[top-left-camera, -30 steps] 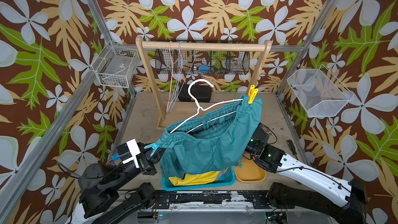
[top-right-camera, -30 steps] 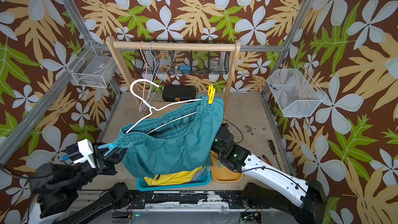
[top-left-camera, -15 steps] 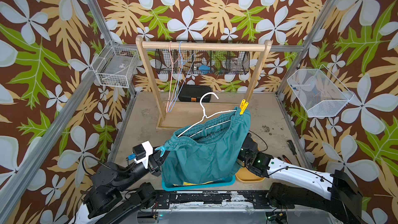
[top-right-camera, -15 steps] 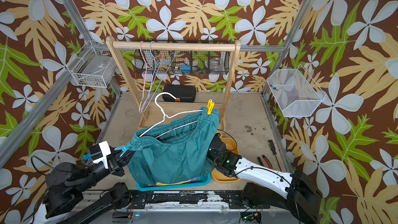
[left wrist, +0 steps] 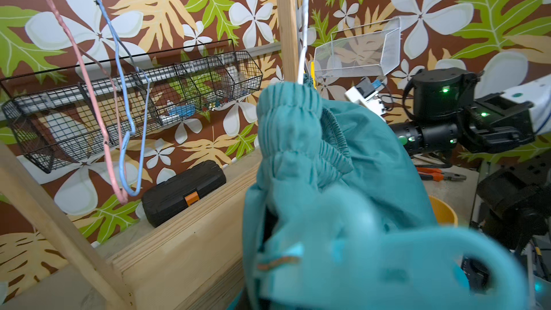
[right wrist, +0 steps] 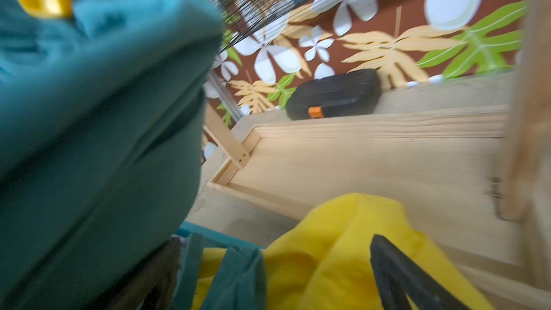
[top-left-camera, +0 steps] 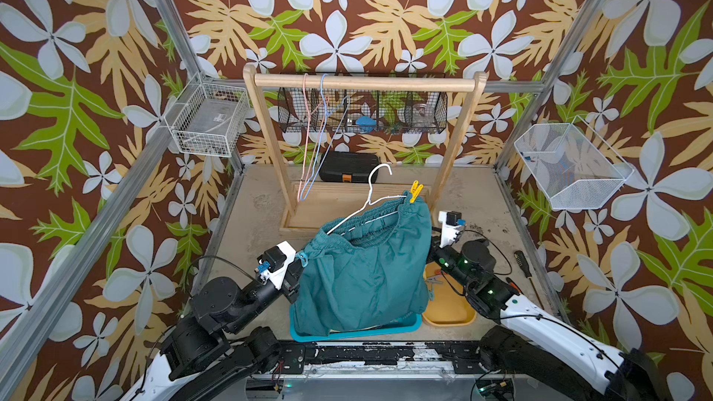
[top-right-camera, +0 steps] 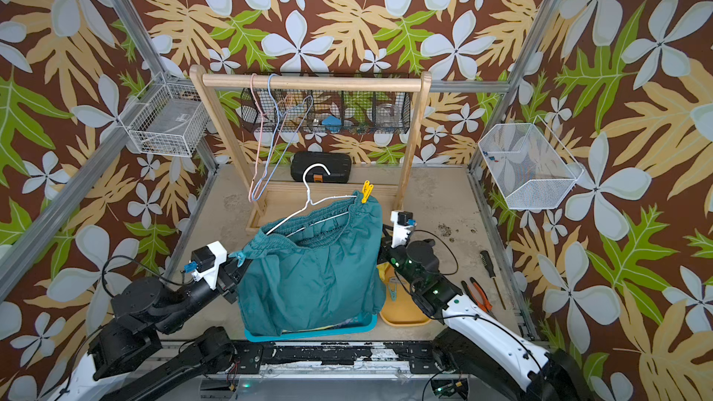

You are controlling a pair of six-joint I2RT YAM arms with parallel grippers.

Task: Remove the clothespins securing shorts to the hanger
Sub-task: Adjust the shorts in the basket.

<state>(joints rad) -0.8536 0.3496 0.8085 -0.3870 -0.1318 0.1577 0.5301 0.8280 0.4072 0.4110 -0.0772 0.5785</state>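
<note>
Above the sandy surface (top-left-camera: 262,202), left fingers (top-left-camera: 295,268) pinch a teal clothespin (top-left-camera: 303,260) on green shorts (top-left-camera: 362,271); right fingers (right wrist: 402,278) spread wide.

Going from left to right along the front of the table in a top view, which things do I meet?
teal clothespin → teal shorts → yellow tray → screwdriver

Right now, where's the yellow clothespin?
In both top views, the yellow clothespin clips the teal shorts to the white hanger's right end, beside the wooden rack's right post.
</note>
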